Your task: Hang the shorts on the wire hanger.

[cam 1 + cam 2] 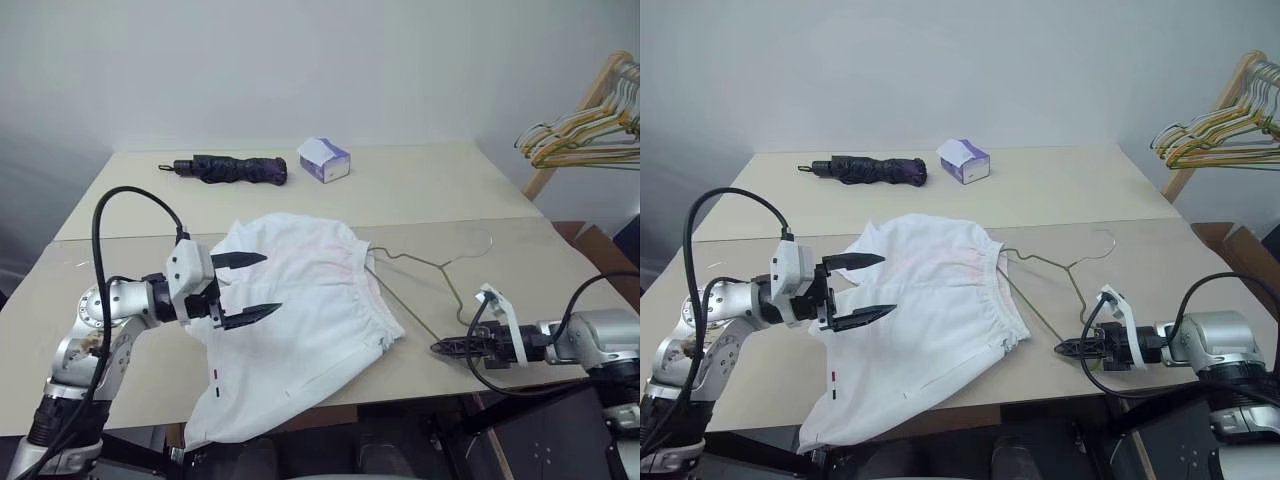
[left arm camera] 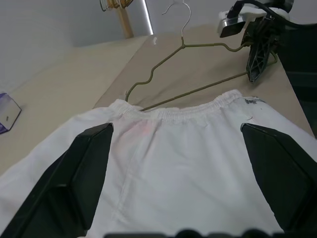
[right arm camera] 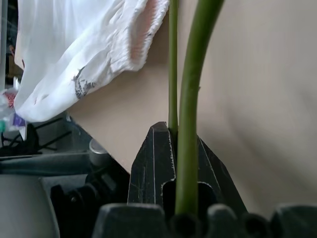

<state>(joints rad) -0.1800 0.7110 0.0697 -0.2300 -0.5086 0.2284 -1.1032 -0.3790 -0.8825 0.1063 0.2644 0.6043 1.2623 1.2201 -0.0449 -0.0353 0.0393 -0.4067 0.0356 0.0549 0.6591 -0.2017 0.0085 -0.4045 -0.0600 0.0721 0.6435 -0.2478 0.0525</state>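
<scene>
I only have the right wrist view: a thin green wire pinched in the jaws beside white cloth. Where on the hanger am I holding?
Observer: The right gripper grips the thin grey-olive wire hanger at the corner farthest from the white cloth shorts.
Operator: Where is the other arm?
Observer: The left gripper hovers over the shorts, jaws wide open, holding nothing.
Operator: Are the shorts fully on the table?
Observer: No, one leg hangs over the beige table's front edge.

Bare bench (image 1: 140,330) lies behind the left claw (image 1: 262,287); under and ahead of its spread fingers the shorts (image 1: 310,320) cover the way. Beyond the right claw (image 1: 440,347), the wire hanger (image 1: 440,268) crosses open bench.
</scene>
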